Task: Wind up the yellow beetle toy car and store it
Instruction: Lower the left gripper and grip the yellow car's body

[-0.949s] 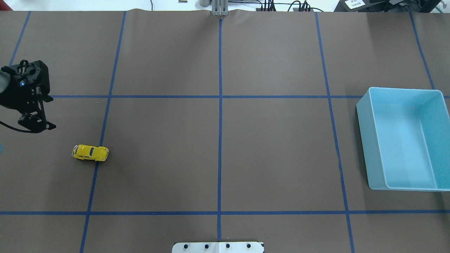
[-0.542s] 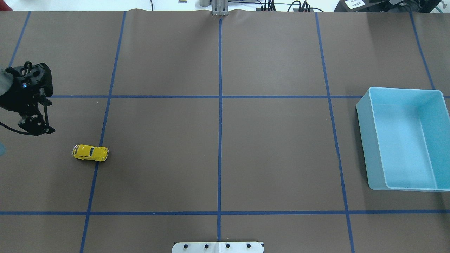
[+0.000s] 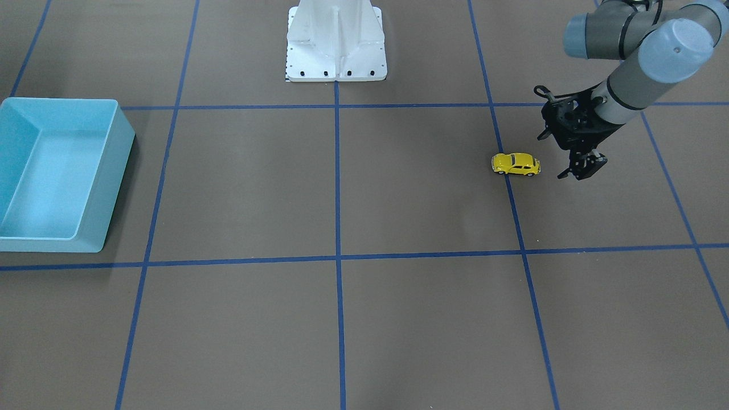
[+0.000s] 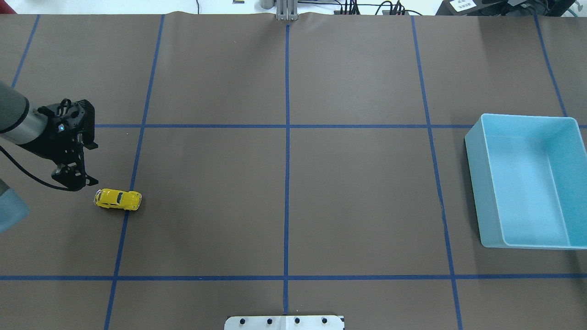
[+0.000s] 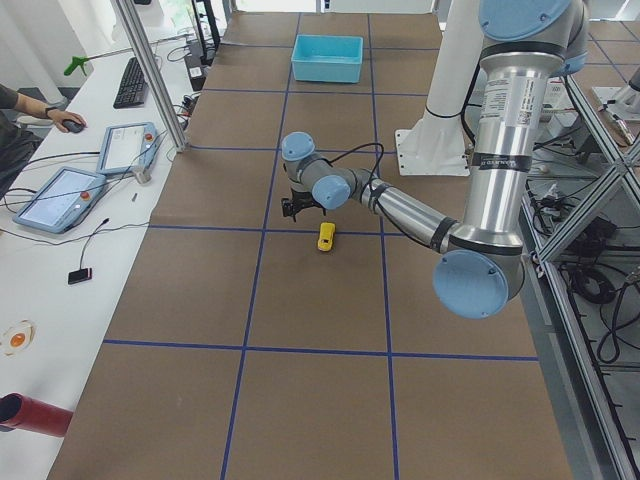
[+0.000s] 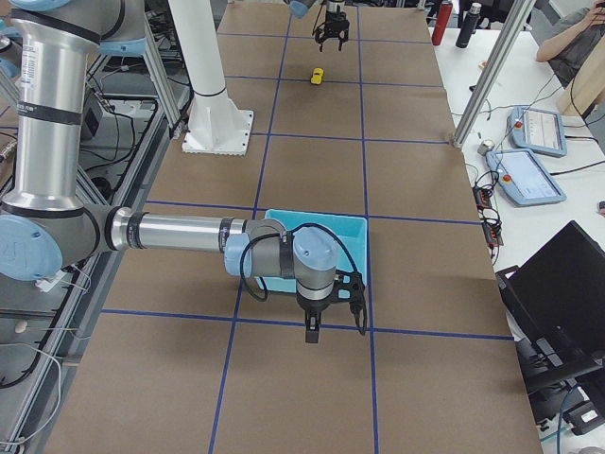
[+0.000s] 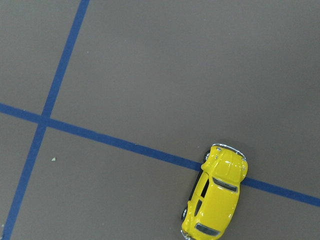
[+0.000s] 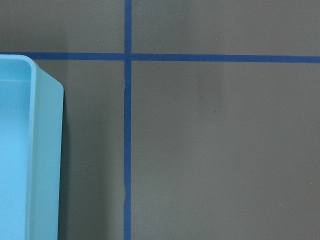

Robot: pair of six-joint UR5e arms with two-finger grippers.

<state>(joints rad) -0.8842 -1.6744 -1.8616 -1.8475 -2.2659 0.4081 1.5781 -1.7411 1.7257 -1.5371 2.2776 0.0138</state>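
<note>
Here the left hand hangs just beside the yellow car.

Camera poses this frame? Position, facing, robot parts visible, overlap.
Front-facing: across the table, facing the robot; base, left arm, left end effector.
Overhead: behind the robot, looking forward-down; left arm, end effector.
Exterior left: table's left end; left arm near.
Exterior right: opposite end; right arm near, right end effector by light blue bin.
Left wrist: down onto yellow beetle toy car; no body.
Right wrist: down onto bin corner; no body.
Shared: front-facing and overhead both show car and bin, mirrored.
</note>
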